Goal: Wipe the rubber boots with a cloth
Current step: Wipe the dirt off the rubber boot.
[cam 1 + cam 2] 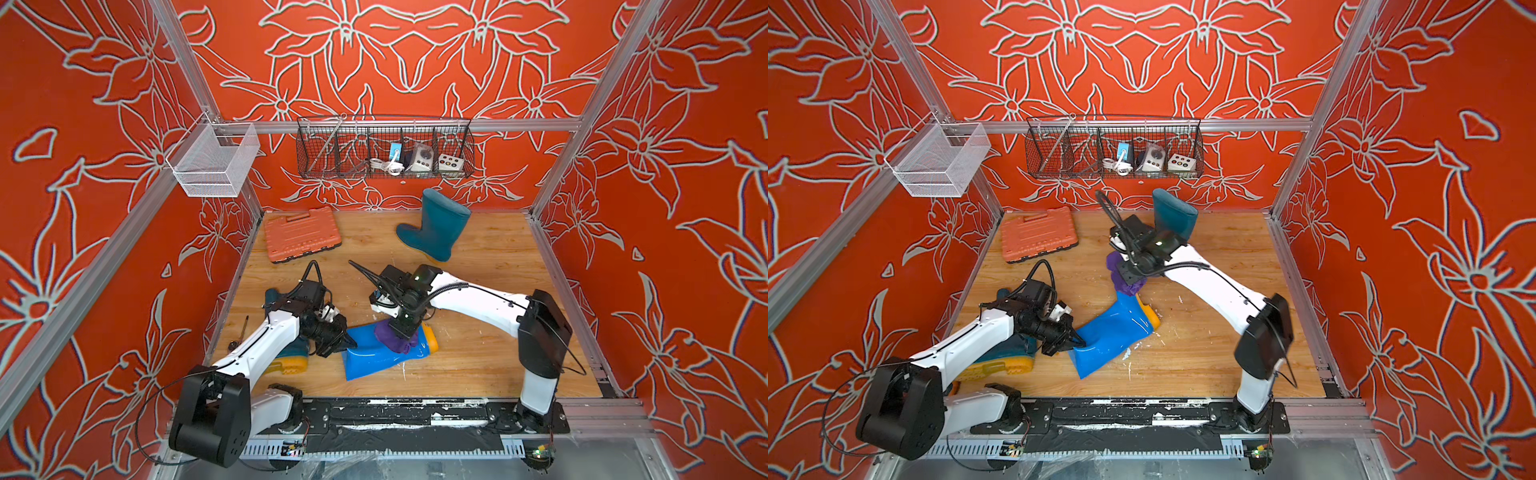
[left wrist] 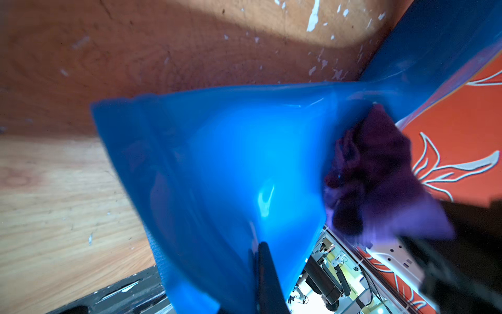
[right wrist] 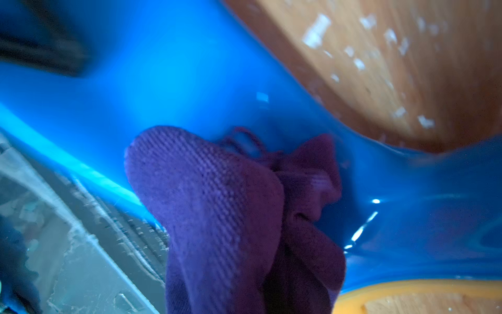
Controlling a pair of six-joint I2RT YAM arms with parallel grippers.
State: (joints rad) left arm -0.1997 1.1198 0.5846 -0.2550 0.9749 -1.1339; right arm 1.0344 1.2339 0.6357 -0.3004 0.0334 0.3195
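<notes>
Leftmost, a dark teal glossy rubber boot [image 1: 296, 352] with a yellow-orange sole lies on the wooden surface [image 1: 478, 353], mostly hidden under the left arm. The left tool [image 1: 347, 345] is fully closed, pinching the thin wall at the shaft opening of the slim, glossy bright-blue rubber boot [image 1: 374, 359]. The blue boot lies on its side near the middle of the surface, shaft toward the left tool and foot toward the right arm. Whether the shaft is raised clear of the surface cannot be determined. The purple terry cloth [image 1: 392, 336] is bunched into a wad and pressed on the foot end, close to the yellow-orange sole. The right tool [image 1: 405, 328] is closed on the cloth from above. Farther back and to the right, a second dark teal rubber boot [image 1: 436, 228] stands upright, well apart from both tools. Hazards: the shaft wall is soft and slick, so wiping pressure may fold it or pull it out of the left tool. The blue boot would then slide on the surface. The wadded cloth offers little contact area and may work loose. The blue boot shows sharp highlights and no visible dirt.
</notes>
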